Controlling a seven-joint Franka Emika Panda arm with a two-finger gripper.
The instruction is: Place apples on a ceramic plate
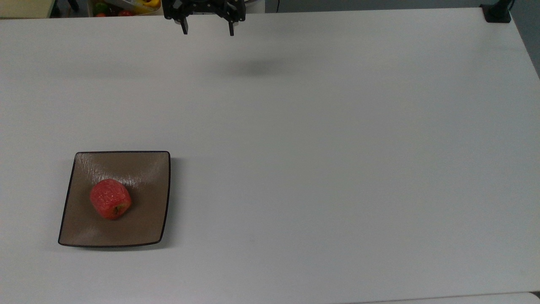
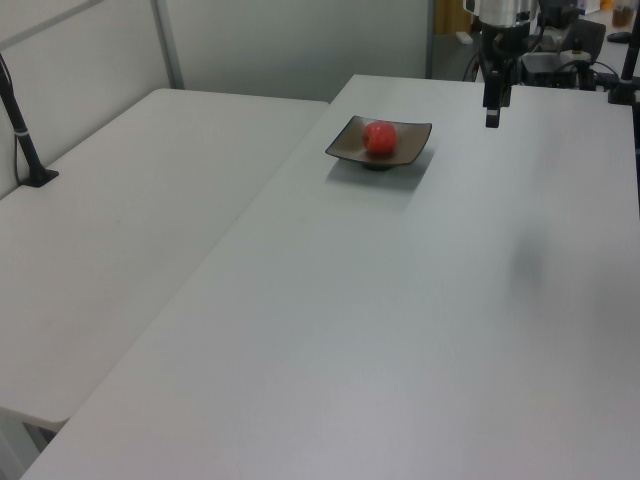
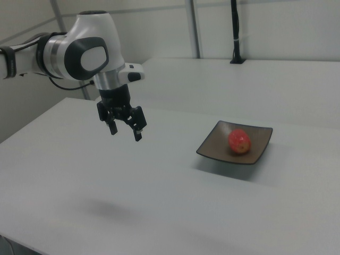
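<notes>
A: Where is the apple [image 1: 110,204]?

B: Lower left of the top view: 1 red apple lies on the plate [image 1: 145,169], slightly left of centre, stem end toward the frame's bottom. The plate sits on the white counter [image 1: 337,147].

A: And the tool [image 1: 207,30]?

B: Top edge of the top view, left of centre, well apart from the plate. Its 2 fingers are spread and hold nothing; it hangs above the counter.

A: Progress?

B: Judged complete: apple on plate, tool released. No step appears left.

white arm [image 3: 79,53], black pincer [image 3: 125,127]
</notes>
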